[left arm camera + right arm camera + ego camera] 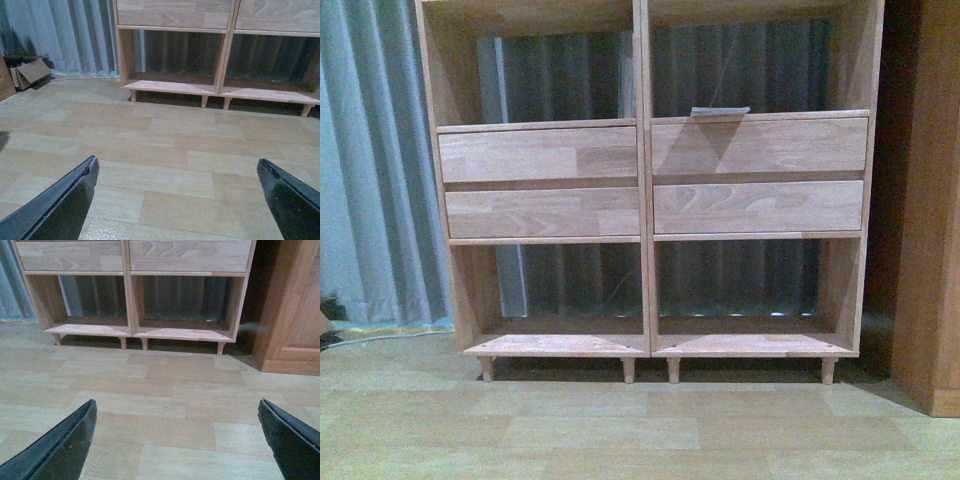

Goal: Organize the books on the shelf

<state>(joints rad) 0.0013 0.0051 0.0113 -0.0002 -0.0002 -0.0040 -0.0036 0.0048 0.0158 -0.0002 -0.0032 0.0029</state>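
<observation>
Left pincer (pixel 176 166) and right pincer (pixel 176 406) gape wide, empty, above plank floor (pixel 620 430); shelf (pixel 645 200) fronts grey curtain (pixel 370 170).

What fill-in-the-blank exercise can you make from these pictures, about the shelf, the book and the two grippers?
1. The shelf shows ____ plain drawer fronts.
2. In the front view, the thin grey book lies flat above the drawer fronts, on the ____ half of the shelf.
3. The left gripper and the right gripper are both ____, with nothing between their fingers.

Missing words: four; right; open.
</observation>
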